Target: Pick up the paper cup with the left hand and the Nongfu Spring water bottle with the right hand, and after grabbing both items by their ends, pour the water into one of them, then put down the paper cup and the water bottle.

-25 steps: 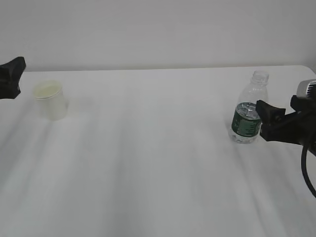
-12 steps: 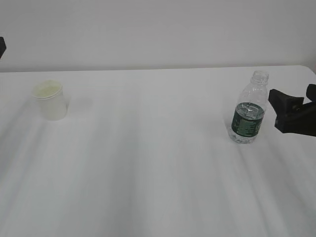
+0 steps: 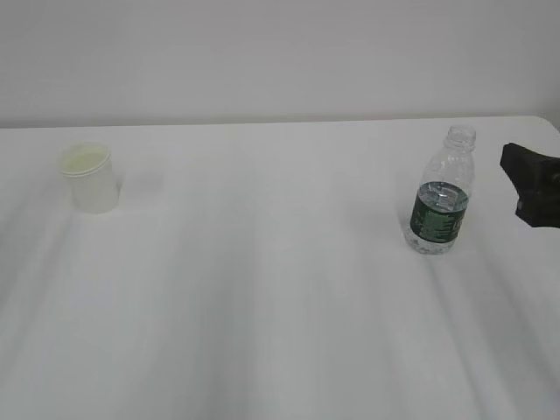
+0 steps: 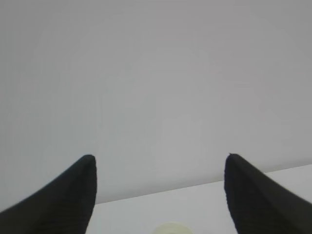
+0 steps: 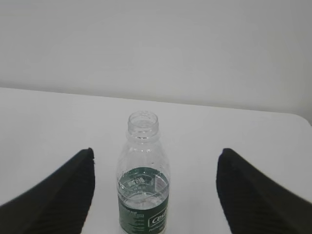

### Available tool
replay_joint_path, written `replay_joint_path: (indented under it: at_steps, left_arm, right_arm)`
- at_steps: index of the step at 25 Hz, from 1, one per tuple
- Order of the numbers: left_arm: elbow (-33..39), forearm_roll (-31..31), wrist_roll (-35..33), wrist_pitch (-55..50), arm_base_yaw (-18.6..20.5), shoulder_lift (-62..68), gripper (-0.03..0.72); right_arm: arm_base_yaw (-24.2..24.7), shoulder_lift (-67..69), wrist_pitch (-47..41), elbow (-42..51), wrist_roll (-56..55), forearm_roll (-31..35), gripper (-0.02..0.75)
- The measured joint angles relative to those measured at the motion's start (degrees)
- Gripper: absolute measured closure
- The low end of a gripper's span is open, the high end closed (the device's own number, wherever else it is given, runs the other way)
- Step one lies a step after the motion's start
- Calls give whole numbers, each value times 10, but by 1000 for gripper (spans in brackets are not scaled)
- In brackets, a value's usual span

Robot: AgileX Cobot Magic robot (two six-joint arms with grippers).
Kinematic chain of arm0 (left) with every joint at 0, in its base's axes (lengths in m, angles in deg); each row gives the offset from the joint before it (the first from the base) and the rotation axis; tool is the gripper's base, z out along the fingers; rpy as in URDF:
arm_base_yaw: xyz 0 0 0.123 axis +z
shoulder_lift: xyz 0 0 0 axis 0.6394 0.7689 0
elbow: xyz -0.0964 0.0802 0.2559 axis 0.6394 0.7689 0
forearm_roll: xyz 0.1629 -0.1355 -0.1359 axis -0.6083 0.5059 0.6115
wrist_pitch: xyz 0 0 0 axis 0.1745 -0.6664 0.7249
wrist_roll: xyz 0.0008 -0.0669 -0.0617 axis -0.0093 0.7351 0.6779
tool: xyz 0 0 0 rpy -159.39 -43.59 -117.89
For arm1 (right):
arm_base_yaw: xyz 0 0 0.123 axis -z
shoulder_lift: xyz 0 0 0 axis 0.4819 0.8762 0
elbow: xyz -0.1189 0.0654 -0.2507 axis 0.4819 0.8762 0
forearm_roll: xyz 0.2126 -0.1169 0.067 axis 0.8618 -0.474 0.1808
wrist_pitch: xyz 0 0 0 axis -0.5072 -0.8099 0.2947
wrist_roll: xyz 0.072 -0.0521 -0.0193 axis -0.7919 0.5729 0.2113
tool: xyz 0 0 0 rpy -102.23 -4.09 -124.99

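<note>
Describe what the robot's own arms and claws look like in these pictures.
Little shows. The left claw appears in its wrist view as two matte black fingers tapering to blunt rounded tips. The right claw looks the same: two black tapered fingers. In the exterior view only a black angular piece of the right one pokes in at the edge. No cables or markings are visible.

Exterior view: set at about chest height, looking down at a slant across the white table (image 3: 262,306) toward the back wall. Left wrist view: high, facing the wall, sharing only the paper cup (image 4: 171,228) rim with the exterior. Right wrist view: near and level with the Nongfu Spring water bottle (image 5: 143,185), also shared with the exterior.
</note>
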Motion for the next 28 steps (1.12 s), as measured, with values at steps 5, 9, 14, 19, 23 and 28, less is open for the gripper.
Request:
replay_joint_path:
  at_steps: [5,9,14,19,23,28]
  left_arm:
    - [0,1,0,-46,0,-50,101]
    - [0,1,0,-88,0,-94,101]
    - [0,2,0,-145,0,-150,101]
    - [0,6,0,-198,0,-210,101]
    - [1,9,0,-245,0,-257,101]
    - [1,9,0,-304,0,-315,101]
  right_arm:
    - [0,-40,-36,0,11,9,145]
    - [0,-76,-60,0,14,10,145]
    - [0,-118,-100,0,20,12,145]
    - [0,-160,-143,0,36,22,145]
    - [0,-196,-193,-4,65,39,145]
    - [0,-236,-251,-26,109,61,145]
